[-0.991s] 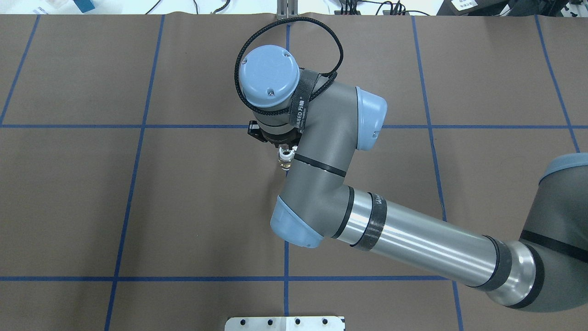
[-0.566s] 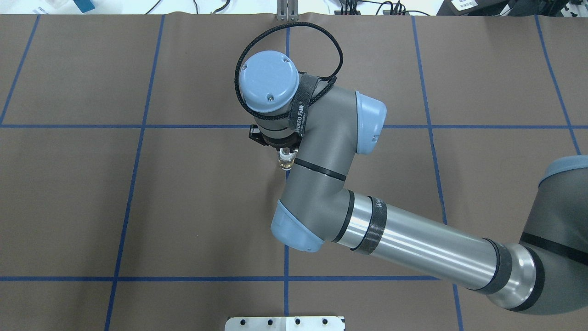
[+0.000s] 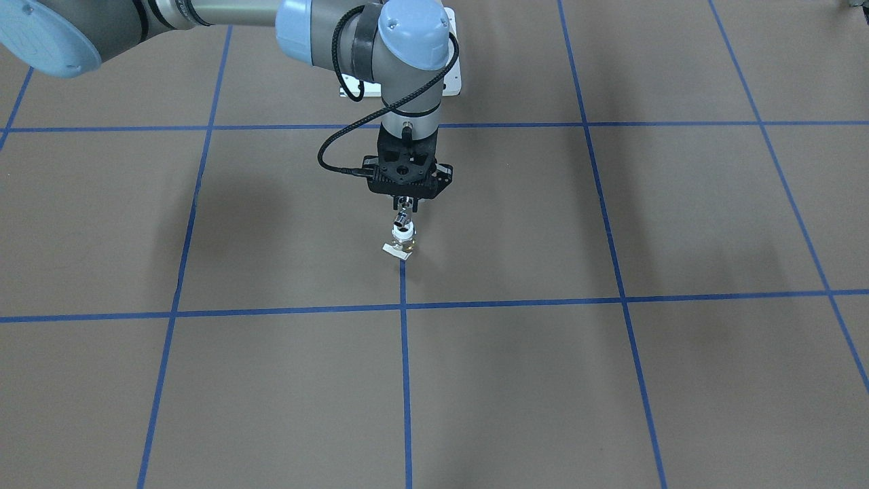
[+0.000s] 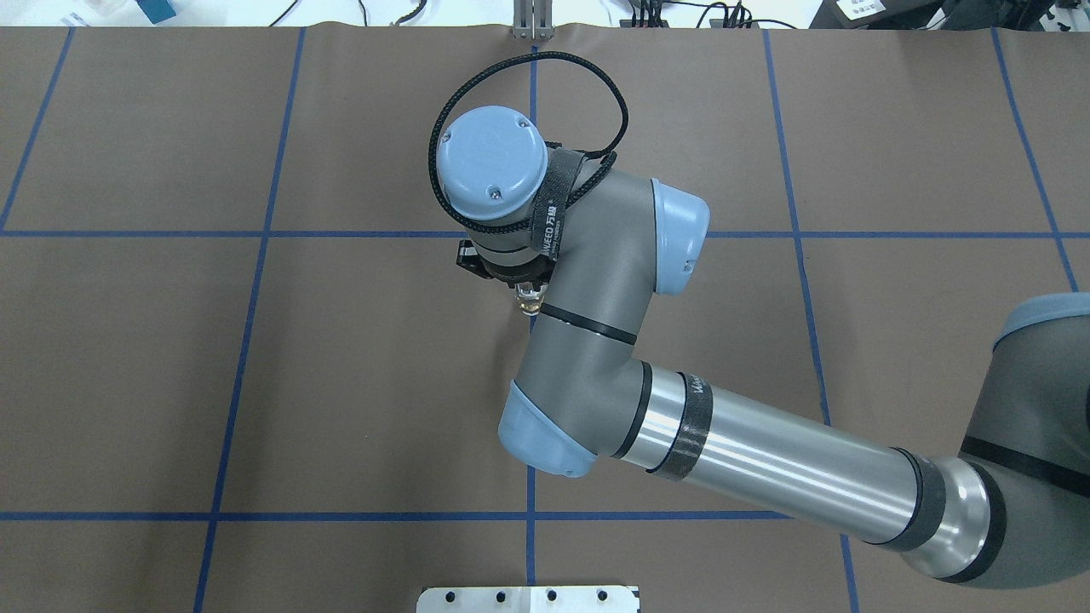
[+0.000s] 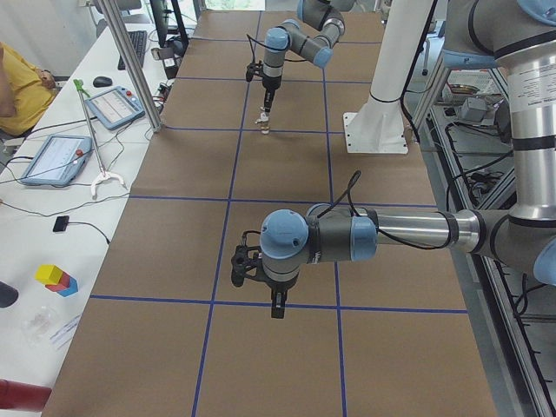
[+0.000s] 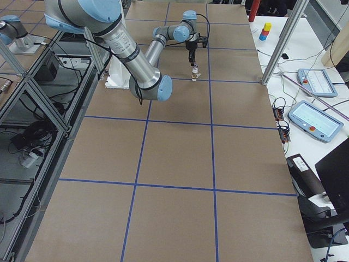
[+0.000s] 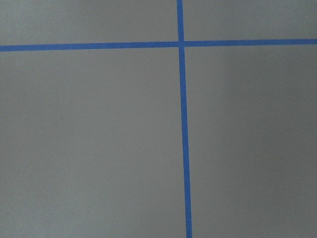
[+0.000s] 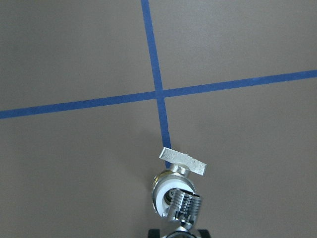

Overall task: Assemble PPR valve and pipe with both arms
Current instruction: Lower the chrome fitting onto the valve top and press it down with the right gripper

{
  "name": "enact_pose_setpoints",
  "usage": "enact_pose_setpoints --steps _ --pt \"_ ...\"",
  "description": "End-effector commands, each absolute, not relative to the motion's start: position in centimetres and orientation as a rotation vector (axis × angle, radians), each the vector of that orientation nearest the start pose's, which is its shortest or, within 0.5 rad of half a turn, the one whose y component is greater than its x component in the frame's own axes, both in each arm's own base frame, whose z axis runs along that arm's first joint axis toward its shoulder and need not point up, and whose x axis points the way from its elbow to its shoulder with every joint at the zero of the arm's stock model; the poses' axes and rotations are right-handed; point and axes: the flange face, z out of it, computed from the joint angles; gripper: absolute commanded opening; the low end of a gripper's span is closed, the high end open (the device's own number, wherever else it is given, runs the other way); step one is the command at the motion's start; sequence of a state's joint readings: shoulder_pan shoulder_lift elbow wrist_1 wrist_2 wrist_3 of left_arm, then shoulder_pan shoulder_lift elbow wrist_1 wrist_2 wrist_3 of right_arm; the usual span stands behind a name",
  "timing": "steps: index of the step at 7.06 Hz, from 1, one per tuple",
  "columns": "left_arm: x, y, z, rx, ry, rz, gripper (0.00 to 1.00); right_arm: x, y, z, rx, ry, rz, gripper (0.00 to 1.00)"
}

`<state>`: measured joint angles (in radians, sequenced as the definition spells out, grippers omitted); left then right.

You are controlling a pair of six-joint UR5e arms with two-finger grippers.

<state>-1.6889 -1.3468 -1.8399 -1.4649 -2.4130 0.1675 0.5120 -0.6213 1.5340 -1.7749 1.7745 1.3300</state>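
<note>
The PPR valve (image 3: 404,243) stands upright on a blue tape line, white collar on top and lever tab (image 3: 392,250) at its foot. It also shows in the right wrist view (image 8: 171,191) and partly in the overhead view (image 4: 530,296). My right gripper (image 3: 405,202) hangs straight above it, shut on the chrome pipe (image 3: 402,219), whose lower end sits at the valve's collar (image 8: 184,206). My left gripper (image 5: 276,306) shows only in the exterior left view, over bare table far from the valve. I cannot tell whether it is open or shut.
The brown table is marked with a blue tape grid (image 4: 255,234). The white pedestal base (image 5: 382,122) stands at the robot's side of the table. Operators' desks with tablets (image 6: 313,117) and a metal post (image 5: 139,78) line the far edge.
My right wrist has shifted slightly left and toward the robot over the valve. The valve has stayed in place.
</note>
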Motion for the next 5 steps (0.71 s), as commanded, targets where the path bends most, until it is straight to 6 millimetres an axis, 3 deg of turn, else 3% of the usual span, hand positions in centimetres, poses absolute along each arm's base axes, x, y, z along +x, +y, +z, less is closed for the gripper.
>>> enact_pose_setpoints --steps 1,5 --pt "-10.49 -38.33 63.10 0.064 0.841 0.021 1.00 -57.64 -45.29 10.95 0.079 -0.727 0.183 0.00" --pt "-10.49 -38.33 63.10 0.064 0.841 0.021 1.00 -57.34 -45.37 10.76 0.083 -0.730 0.183 0.00"
